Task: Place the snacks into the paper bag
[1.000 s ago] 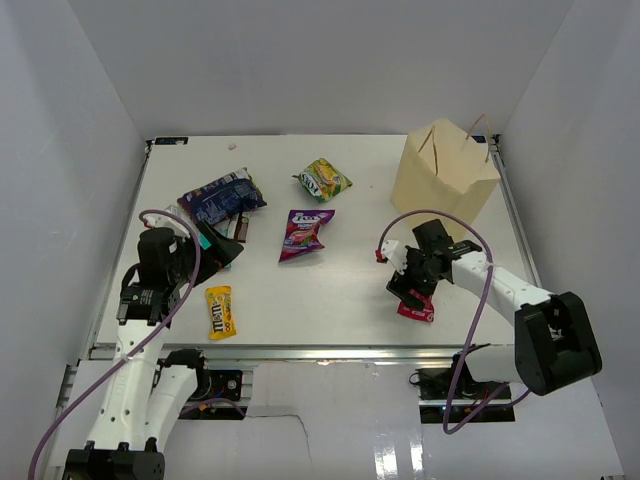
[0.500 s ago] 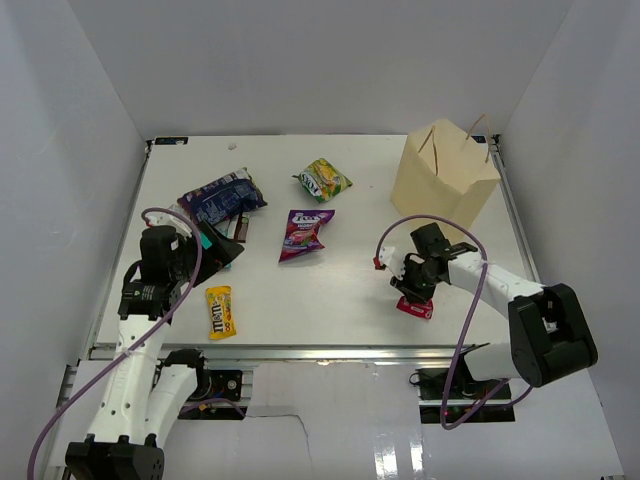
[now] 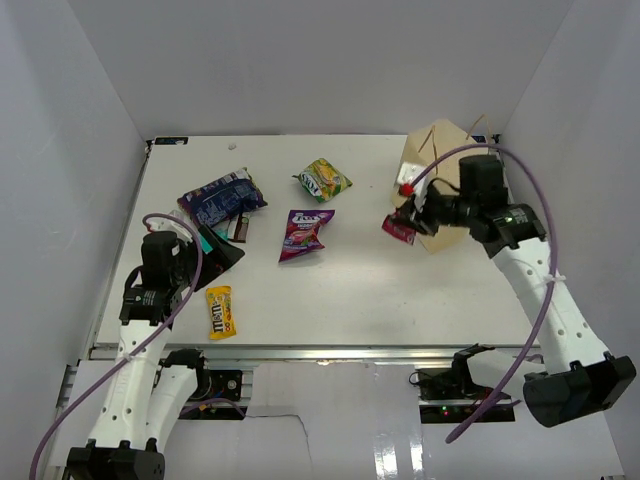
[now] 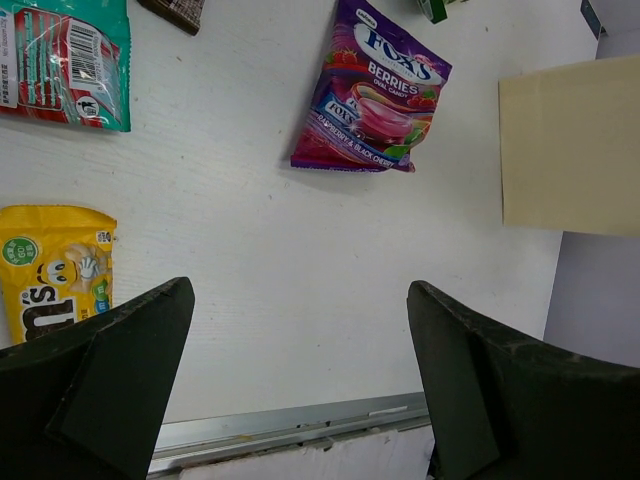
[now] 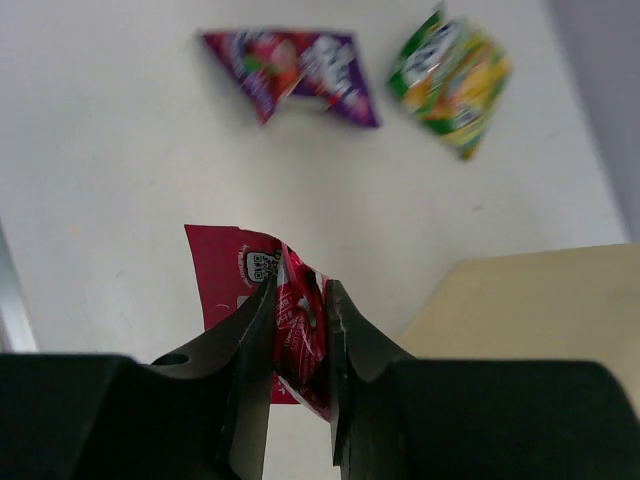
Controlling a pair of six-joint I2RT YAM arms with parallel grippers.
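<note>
My right gripper (image 3: 410, 220) is shut on a red-pink snack packet (image 3: 394, 229) and holds it in the air just left of the tan paper bag (image 3: 450, 180). In the right wrist view the crumpled packet (image 5: 225, 275) is pinched between the two fingers (image 5: 300, 292), with the bag's side (image 5: 530, 310) at the right. On the table lie a purple packet (image 3: 304, 232), a green-yellow one (image 3: 325, 180), a dark blue one (image 3: 222, 198), a yellow one (image 3: 221, 311) and a teal one (image 4: 65, 60). My left gripper (image 4: 300, 288) hangs open over bare table near the yellow packet (image 4: 50, 270).
A small dark brown bar (image 3: 240, 228) lies between the dark blue and teal packets. White walls close in the table on three sides. A metal rail (image 4: 300, 425) runs along the near edge.
My right gripper closed on the red-pink packet near the front edge, lifted it and carried it back to the bag's left side. The left arm barely moved.
</note>
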